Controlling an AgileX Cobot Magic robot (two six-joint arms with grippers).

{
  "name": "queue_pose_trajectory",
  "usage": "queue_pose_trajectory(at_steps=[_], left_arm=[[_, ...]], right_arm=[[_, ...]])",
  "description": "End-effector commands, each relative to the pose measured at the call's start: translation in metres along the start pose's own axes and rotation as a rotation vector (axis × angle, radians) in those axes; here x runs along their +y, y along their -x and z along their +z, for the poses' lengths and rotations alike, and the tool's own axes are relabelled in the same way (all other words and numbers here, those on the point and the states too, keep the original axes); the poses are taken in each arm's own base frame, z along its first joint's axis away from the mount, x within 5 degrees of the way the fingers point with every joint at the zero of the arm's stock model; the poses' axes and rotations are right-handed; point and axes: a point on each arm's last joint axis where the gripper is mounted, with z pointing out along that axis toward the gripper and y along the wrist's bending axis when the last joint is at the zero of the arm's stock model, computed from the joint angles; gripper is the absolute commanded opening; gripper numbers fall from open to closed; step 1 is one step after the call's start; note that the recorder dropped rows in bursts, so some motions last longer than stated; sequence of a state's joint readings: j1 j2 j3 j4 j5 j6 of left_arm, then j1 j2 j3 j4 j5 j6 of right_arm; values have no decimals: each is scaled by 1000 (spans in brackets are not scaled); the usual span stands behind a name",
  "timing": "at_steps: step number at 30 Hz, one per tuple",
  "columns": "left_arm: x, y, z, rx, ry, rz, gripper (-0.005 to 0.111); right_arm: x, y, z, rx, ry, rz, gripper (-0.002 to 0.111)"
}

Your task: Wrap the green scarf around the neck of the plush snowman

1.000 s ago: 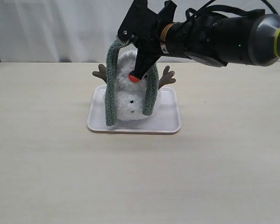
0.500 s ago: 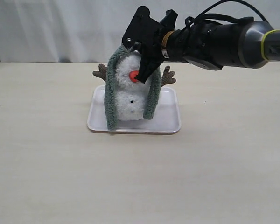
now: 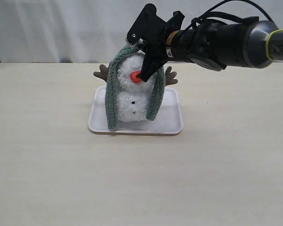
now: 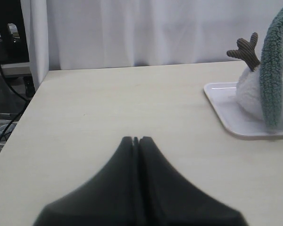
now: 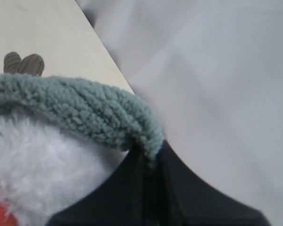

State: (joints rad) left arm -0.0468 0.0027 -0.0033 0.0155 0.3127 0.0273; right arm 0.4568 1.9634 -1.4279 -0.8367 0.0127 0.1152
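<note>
Right gripper [image 3: 139,44] is clamped tight on the green scarf [image 3: 112,101], jaws pinching the fuzzy knit at the crest of its arch, right above the plush snowman [image 3: 132,101]. The right wrist view confirms it: the fingertips are closed on a fold of the scarf's edge, with white fluff just beneath. Grabbing it near the middle looks deliberate, because the 2 ends drop down either side of the snowman, the left one reaching the tray floor and the right one stopping a little higher. So the scarf is looped over the head like a hood, not yet down at the snowman's neck [image 3: 127,88], and I judge the wrap only partly done: the band needs to slide behind the head into that crease before the ends can cross in front. One black finger sits right next to the orange nose [image 3: 136,76], so a push there could tip the toy. It stands upright on a white tray [image 3: 172,123], twig arms [image 3: 102,73] poking out behind the scarf, on the pale table [image 3: 141,179]. Left gripper [image 4: 136,140] waits well off to the side, jaws together, holding nothing.
</note>
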Motion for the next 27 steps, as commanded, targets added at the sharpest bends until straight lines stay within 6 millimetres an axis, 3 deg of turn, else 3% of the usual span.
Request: queue_pose_trajectory(at_steps=[1, 10, 15, 24, 27], left_arm=[[0, 0, 0, -7, -1, -3, 0], [0, 0, 0, -7, -1, -3, 0], [0, 0, 0, -7, -1, -3, 0], [0, 0, 0, -7, -1, -3, 0], [0, 0, 0, -7, -1, -3, 0]], right_arm=[[-2, 4, -1, -35, -3, 48, 13], [-2, -7, -2, 83, -7, 184, 48], [-2, -10, -5, 143, -3, 297, 50], [-17, 9, -31, 100, -24, 463, 50], [-16, 3, -36, 198, -14, 481, 50]])
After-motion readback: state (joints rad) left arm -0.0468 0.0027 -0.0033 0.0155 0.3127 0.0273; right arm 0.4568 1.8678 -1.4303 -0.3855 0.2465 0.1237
